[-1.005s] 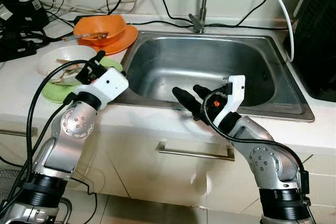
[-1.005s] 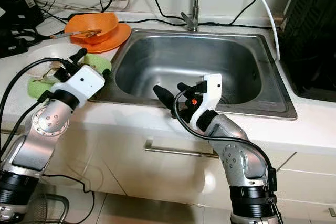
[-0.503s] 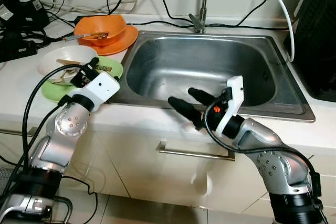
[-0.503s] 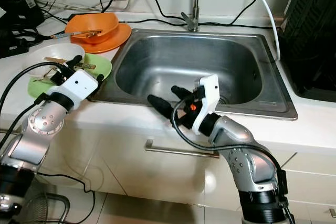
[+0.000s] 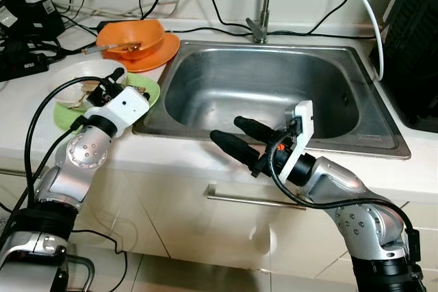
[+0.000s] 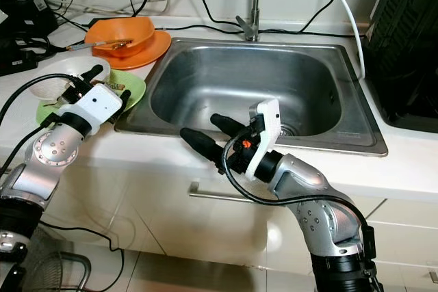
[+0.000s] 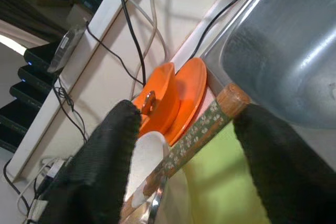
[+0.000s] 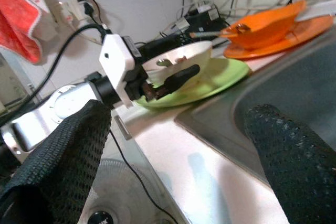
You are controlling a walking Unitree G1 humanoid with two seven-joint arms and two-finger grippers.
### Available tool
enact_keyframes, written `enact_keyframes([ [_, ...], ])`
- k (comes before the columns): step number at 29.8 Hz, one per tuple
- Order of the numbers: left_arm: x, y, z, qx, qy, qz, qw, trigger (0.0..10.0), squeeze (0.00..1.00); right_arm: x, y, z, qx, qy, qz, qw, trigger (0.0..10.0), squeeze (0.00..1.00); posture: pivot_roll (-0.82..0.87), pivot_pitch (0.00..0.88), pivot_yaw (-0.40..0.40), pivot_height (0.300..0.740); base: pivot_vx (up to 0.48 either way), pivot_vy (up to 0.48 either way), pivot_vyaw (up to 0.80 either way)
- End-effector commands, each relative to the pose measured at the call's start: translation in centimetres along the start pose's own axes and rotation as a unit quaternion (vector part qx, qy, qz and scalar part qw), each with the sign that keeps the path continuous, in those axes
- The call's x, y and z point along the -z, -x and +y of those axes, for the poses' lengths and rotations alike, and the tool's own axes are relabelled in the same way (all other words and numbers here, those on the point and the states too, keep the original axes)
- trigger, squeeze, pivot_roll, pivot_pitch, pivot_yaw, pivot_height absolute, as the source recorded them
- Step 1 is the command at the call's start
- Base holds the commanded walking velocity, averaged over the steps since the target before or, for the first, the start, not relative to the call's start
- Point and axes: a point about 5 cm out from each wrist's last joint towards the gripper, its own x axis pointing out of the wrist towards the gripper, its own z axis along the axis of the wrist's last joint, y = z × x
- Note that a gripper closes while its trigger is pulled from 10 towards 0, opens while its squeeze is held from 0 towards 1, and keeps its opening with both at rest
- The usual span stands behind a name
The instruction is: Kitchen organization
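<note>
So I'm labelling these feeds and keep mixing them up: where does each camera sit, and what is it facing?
Left and right eye views: head camera, looking down at the stainless steel sink; both silver arms show.
Left wrist view: along the open left gripper, facing the orange bowl on its orange plate.
Right wrist view: along the open right gripper, facing the left gripper and the white bowl on the green plate.
Both wrist views share the orange bowl.
</note>
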Motion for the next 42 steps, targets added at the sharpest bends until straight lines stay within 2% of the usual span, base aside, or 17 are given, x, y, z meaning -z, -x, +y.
enact_keyframes([
  [1, -0.2, -0.3, 0.4, 0.0, -0.004, -0.007, 1.0, 9.0, 0.0, -0.1, 0.1, 0.5, -0.006, 0.002, 0.001, 1.0, 10.0, 0.0, -0.11, 0.0, 0.074, 0.74, 0.0, 0.0, 0.0],
  [2, -0.2, -0.3, 0.4, 0.0, -0.004, -0.007, 1.0, 9.0, 0.0, -0.1, 0.1, 0.5, -0.006, 0.002, 0.001, 1.0, 10.0, 0.0, -0.11, 0.0, 0.074, 0.74, 0.0, 0.0, 0.0],
  [3, -0.3, -0.4, 0.4, 0.003, -0.005, -0.008, 1.0, 10.0, 0.0, 0.0, 0.1, 0.5, -0.007, 0.003, 0.002, 1.0, 10.0, 0.0, -0.11, 0.0, 0.073, 0.74, 0.0, 0.0, 0.0],
  [13, -1.3, -1.4, -1.5, 0.052, -0.013, -0.032, 0.998, 10.0, 0.0, 0.1, -0.1, 0.9, -0.016, 0.002, 0.004, 1.0, 10.0, 0.0, -0.1, 0.0, 0.075, 0.74, 0.0, 0.0, 0.0],
  [18, -1.3, -1.5, -1.8, 0.061, -0.014, -0.032, 0.998, 10.0, 0.0, 0.2, -0.1, 0.9, -0.016, 0.001, 0.004, 1.0, 10.0, 0.0, -0.1, 0.0, 0.078, 0.74, 0.0, 0.0, 0.0],
  [19, -1.1, -1.6, -1.8, 0.066, -0.013, -0.026, 0.997, 4.9, 0.0, 0.2, -0.1, 0.9, -0.016, 0.001, 0.004, 1.0, 10.0, 0.0, -0.11, 0.0, 0.081, 0.74, 0.0, 0.0, 0.0],
  [20, -1.0, -1.6, -1.9, 0.067, -0.012, -0.021, 0.997, 3.4, 0.0, 0.2, -0.1, 0.9, -0.016, 0.001, 0.003, 1.0, 10.0, 0.0, -0.11, 0.0, 0.081, 0.74, 0.0, 0.0, 0.0],
  [22, -0.8, -1.7, -1.8, 0.068, -0.013, -0.018, 0.997, 3.2, 0.0, 0.3, 0.0, 1.0, -0.015, 0.0, 0.003, 1.0, 10.0, 0.0, -0.11, 0.0, 0.081, 0.74, 0.0, 0.0, 0.0],
  [23, -0.8, -1.7, -1.7, 0.068, -0.013, -0.018, 0.997, 0.0, 0.0, 0.3, -0.1, 1.0, -0.015, -0.001, 0.002, 1.0, 10.0, 0.0, -0.1, 0.0, 0.081, 0.74, 0.0, 0.0, 0.0],
  [30, -0.6, -1.7, -1.5, 0.066, -0.015, -0.019, 0.998, 0.0, 0.0, 0.4, -0.1, 1.1, -0.017, -0.004, 0.002, 1.0, 10.0, 0.0, -0.1, 0.0, 0.08, 0.74, 0.0, 0.0, 0.0],
  [31, -0.6, -1.7, -1.5, 0.065, -0.016, -0.019, 0.998, 3.5, 0.0, 0.4, -0.1, 1.0, -0.016, -0.005, 0.002, 1.0, 10.0, 0.0, -0.1, 0.0, 0.081, 0.74, 0.0, 0.0, 0.0],
  [32, -0.6, -1.7, -1.5, 0.065, -0.017, -0.019, 0.998, 3.5, 0.0, 0.4, -0.1, 1.0, -0.016, -0.005, 0.002, 1.0, 10.0, 0.0, -0.1, 0.0, 0.081, 0.74, 0.0, 0.0, 0.0],
  [33, -0.6, -1.7, -1.4, 0.063, -0.018, -0.019, 0.998, 4.6, 0.0, 0.5, -0.1, 1.0, -0.016, -0.006, 0.002, 1.0, 10.0, 0.0, -0.1, 0.0, 0.082, 0.74, 0.0, 0.0, 0.0],
  [34, -0.6, -1.7, -1.3, 0.061, -0.018, -0.019, 0.998, 4.6, 0.0, 0.5, -0.1, 1.0, -0.016, -0.006, 0.002, 1.0, 10.0, 0.0, -0.1, 0.0, 0.082, 0.74, 0.0, 0.0, 0.0],
  [35, -0.6, -1.7, -1.3, 0.06, -0.019, -0.019, 0.998, 10.0, 0.0, 0.5, -0.1, 1.0, -0.016, -0.007, 0.002, 1.0, 10.0, 0.0, -0.1, 0.0, 0.082, 0.74, 0.0, 0.0, 0.0],
  [40, -1.1, -1.9, -1.1, 0.051, -0.019, -0.031, 0.998, 10.0, 0.0, 0.5, 0.0, 1.1, -0.016, -0.009, 0.002, 1.0, 10.0, 0.0, -0.1, 0.0, 0.082, 0.74, 0.0, 0.0, 0.0],
  [42, -1.2, -1.9, -1.0, 0.049, -0.019, -0.034, 0.998, 4.2, 0.0, 0.6, 0.0, 1.1, -0.017, -0.009, 0.002, 1.0, 10.0, 0.0, -0.1, 0.0, 0.082, 0.74, 0.0, 0.0, 0.0],
])
